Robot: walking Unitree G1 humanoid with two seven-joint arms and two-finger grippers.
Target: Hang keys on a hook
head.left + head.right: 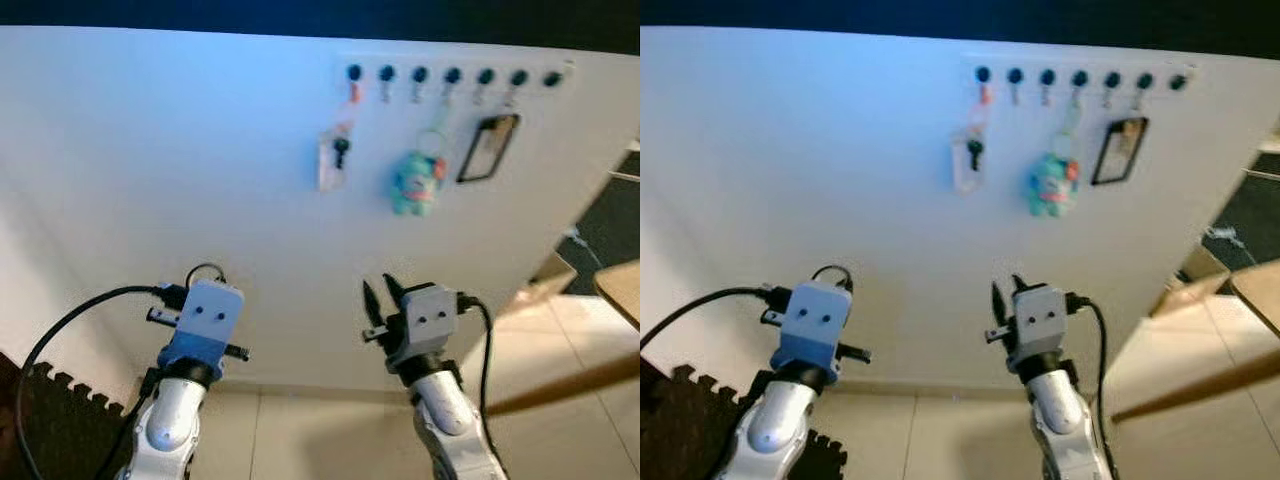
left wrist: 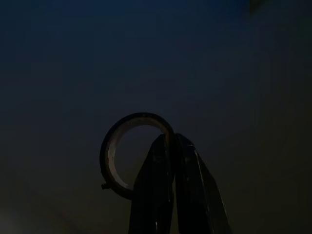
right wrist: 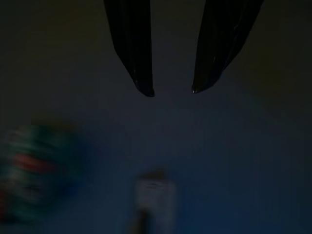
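Note:
A row of dark hooks (image 1: 452, 75) runs along the top right of a white wall (image 1: 150, 160). From them hang a key with a white tag (image 1: 335, 155), a teal plush keychain (image 1: 415, 183) and a black-framed card holder (image 1: 487, 148). Low and left of the hooks, my left gripper (image 2: 171, 137) is shut on a round key ring (image 2: 104, 161), whose loop (image 1: 205, 268) pokes up above the wrist. My right gripper (image 1: 380, 290) stands open and empty below the hooks, with the blurred plush (image 3: 36, 170) and tag (image 3: 153, 195) ahead of it.
A black foam mat (image 1: 45, 420) lies at the lower left on the tiled floor (image 1: 320, 440). Wooden furniture (image 1: 620, 290) juts in from the right. Black cables (image 1: 70, 320) loop from both wrists.

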